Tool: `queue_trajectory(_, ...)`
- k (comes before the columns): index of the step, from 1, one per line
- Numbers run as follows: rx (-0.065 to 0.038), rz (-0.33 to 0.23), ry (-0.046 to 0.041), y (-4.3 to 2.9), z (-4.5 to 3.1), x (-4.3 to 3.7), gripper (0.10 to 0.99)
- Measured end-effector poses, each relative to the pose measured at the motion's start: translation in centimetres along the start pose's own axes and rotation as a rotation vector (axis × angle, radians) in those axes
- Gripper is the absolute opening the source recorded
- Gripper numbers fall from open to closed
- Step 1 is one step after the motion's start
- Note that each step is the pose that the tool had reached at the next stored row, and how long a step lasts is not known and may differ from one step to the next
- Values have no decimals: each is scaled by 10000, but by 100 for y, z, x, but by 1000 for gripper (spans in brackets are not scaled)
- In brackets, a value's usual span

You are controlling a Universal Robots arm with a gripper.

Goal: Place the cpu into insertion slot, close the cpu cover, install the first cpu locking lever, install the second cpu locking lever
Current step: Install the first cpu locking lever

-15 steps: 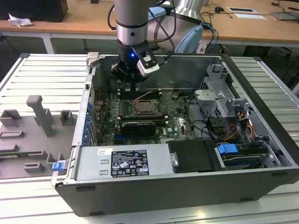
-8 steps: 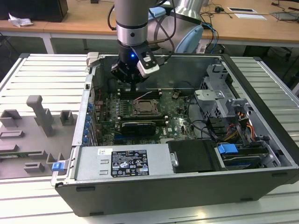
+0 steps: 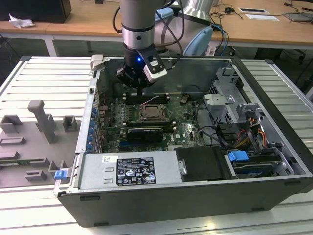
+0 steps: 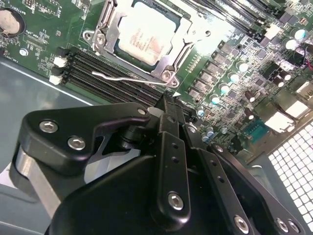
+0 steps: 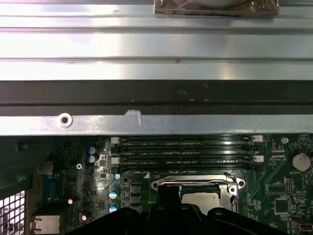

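The end effector [image 4: 168, 104] has its fingers pressed together with nothing between them. Just past its tips, the cpu [image 4: 145, 36] sits in the insertion slot [image 4: 172, 74], with the cpu cover [image 4: 190, 35] folded down around it. A wire lever [image 4: 129, 77] stands raised from the slot's nearer corner, its free end out over the memory slots [image 4: 105, 68]. The lever looks thin, stiff and springy, best pushed at its bent free end. The chip itself is light and fragile.

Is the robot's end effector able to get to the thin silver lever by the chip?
Probably yes. The end effector hangs close above the lever, beside the cpu cover, and nothing seems to sit between them.
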State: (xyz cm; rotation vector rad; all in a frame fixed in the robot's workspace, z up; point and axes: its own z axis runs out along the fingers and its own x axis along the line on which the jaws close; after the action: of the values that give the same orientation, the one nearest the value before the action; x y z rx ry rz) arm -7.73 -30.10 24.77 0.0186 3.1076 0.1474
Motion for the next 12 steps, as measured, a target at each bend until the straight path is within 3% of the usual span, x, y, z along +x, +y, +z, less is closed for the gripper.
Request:
queue_trajectory(3,-125,1,-31,-3,11,0,106)
queue_trajectory(6,-128,-8,-104,-6,29,0,106)
queue_trajectory(12,-131,-9,-116,-7,52,1,106)
